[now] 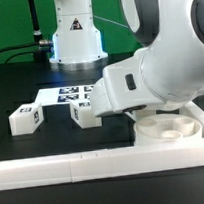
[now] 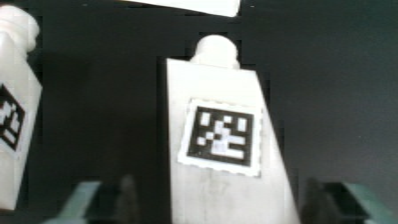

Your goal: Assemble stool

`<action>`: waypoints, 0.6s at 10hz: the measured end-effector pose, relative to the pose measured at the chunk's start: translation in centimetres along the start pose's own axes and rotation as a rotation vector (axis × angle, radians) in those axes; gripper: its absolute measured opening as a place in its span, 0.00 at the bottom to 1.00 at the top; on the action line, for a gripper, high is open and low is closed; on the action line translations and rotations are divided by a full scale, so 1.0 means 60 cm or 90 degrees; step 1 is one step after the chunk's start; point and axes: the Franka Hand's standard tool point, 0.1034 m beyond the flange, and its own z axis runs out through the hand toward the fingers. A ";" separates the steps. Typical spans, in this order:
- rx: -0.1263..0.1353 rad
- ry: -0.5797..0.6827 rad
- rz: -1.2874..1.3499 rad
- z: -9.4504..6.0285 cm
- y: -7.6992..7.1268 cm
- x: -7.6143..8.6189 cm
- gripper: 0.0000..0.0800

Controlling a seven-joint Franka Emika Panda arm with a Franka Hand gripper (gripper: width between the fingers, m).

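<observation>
On the black bench (image 1: pixel 34 146), seen from the exterior camera, two blocky white legs lie flat. The outer leg (image 1: pixel 26 118) is toward nine o'clock and the middle leg (image 1: pixel 84 112) is near the centre, each showing a black-and-white tag. The marker board (image 1: pixel 71 93) sits just behind, at about twelve o'clock from the middle leg. The round seat (image 1: pixel 178 133) rests at roughly four o'clock from that leg, close to the long white rail (image 1: pixel 56 172). Its matte plastic top is moulded with shallow recesses. The arm (image 1: pixel 152 65) leans low over a third leg, right of the middle one, and its bulk hides the tip from me.

From the wrist camera, the third leg (image 2: pixel 214 120) fills the frame. It is a flat-faced, tapering slab, smooth-looking, with a rounded peg on its far end and a square tag on its face. The middle leg (image 2: pixel 15 100) lies beside it, apart. My end effector (image 2: pixel 217 203) is spread, with one dark finger on each side of the leg's blunt end. There is a gap on both sides, so it is gripping nothing.

I judge this to be the approach to picking up a leg. Next I need to close on its flat sides, then carry it to a seat recess.
</observation>
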 end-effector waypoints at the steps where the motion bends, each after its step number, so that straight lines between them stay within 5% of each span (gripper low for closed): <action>1: 0.000 0.000 0.000 0.000 0.000 0.000 0.41; 6: 0.000 0.000 0.000 0.000 0.000 0.000 0.40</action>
